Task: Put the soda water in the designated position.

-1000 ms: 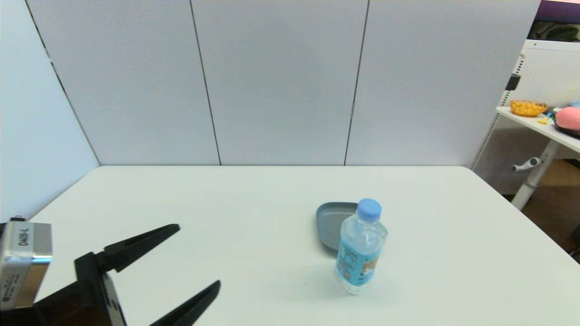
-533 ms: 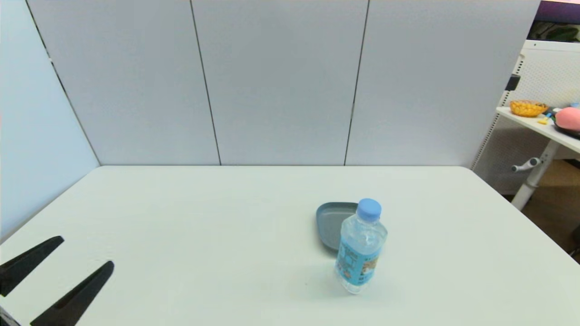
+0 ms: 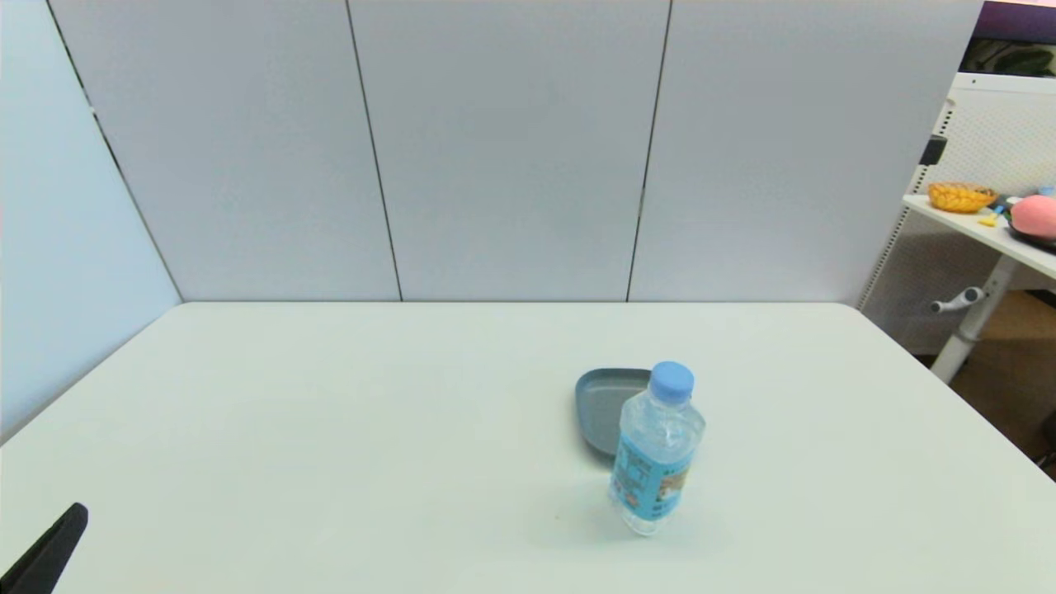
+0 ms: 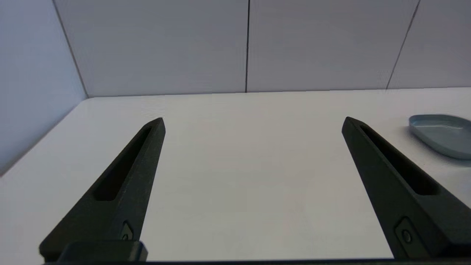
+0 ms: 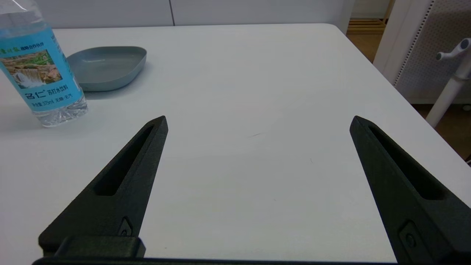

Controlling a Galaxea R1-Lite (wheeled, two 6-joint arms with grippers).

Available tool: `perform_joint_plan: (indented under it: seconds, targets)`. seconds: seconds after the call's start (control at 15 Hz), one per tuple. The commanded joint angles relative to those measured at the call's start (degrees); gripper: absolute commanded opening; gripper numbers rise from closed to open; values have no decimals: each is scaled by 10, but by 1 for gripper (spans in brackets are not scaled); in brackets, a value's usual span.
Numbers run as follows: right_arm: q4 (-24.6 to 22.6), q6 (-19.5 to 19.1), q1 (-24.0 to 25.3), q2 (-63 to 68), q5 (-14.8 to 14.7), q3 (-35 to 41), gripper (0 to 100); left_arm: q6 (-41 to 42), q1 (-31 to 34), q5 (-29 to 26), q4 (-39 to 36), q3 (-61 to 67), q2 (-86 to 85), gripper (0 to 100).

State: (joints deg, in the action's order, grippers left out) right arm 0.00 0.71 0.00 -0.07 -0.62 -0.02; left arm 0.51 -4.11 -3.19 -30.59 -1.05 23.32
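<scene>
The soda water (image 3: 657, 450) is a clear bottle with a light-blue cap and a blue label. It stands upright on the white table, right of centre, just in front of a shallow grey-blue dish (image 3: 605, 406). Nothing holds it. My left gripper (image 4: 254, 120) is open and empty at the near left of the table, far from the bottle. Only one of its fingers (image 3: 48, 554) shows in the head view. My right gripper (image 5: 258, 119) is open and empty above bare table. The bottle (image 5: 40, 73) and the dish (image 5: 105, 66) lie off to its side.
Grey wall panels close the table's back and left sides. The table's right edge (image 3: 949, 388) drops to the floor. Beyond it stands a side desk (image 3: 982, 227) with an orange bowl (image 3: 961, 196) and a pink object (image 3: 1035, 216).
My left gripper has drawn back toward the near left corner, still open, until only one fingertip shows in the head view. The bottle and the dish have not moved.
</scene>
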Motion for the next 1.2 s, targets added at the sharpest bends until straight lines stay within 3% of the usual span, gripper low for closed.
perform_joint_plan:
  seconds: [0.07, 0.73, 1.07, 1.2]
  targets:
    - [0, 0, 0, 1, 0, 0, 100, 49, 6, 9, 80, 10, -77, 100]
    - [0, 0, 0, 1, 0, 0, 100, 70, 7, 11, 105, 10, -78, 100]
    - [0, 0, 0, 1, 0, 0, 100, 68, 37, 13, 255, 10, -235, 100]
    - [0, 0, 0, 1, 0, -1, 100, 70, 37, 12, 279, 10, -232, 100]
